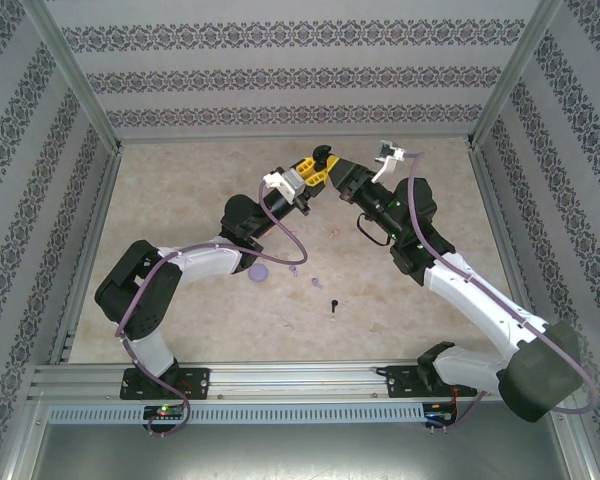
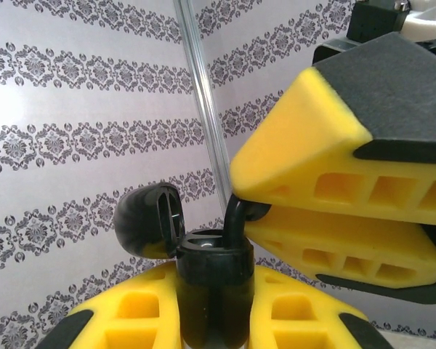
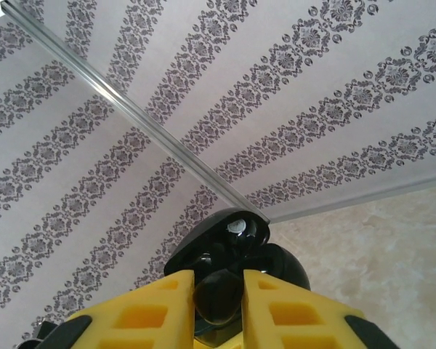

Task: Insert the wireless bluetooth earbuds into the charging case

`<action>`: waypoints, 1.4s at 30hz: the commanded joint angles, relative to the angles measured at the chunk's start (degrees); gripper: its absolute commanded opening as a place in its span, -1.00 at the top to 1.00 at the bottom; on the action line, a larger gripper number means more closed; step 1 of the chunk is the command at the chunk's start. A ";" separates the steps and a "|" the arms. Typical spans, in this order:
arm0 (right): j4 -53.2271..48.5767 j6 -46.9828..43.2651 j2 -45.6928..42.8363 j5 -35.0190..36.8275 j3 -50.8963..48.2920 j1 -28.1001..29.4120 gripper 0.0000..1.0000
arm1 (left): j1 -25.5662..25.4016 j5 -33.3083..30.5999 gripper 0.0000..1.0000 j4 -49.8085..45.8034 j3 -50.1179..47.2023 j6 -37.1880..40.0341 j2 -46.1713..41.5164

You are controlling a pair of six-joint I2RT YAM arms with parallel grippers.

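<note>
Roughly upright — black earbud point(image 2: 235, 218) dips into case point(image 2: 212, 283).

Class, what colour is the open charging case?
The charging case is black, clearest in the left wrist view.

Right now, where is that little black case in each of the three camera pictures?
Top external: black case, top centre, where both arms meet.
Left wrist: bottom centre, lid open, clamped in the left end effector.
Right wrist: low centre, beyond the right end effector and its black earbud.
Shared landmark: the patterned wall.
</note>
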 commanded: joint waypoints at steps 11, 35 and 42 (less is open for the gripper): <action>-2.95 -1.16 0.21 0.39 1.99 0.93 0.05 | -0.29 -0.88 1.00 5.52 2.24 -3.57 0.32; -27.83 -3.44 -6.34 -4.82 13.23 -5.84 -0.34 | -0.27 -0.77 1.00 3.79 -1.04 -4.72 0.92; -47.92 -10.76 0.63 -8.03 22.39 -8.14 0.92 | 0.26 2.96 1.00 0.17 -3.61 -4.08 -0.73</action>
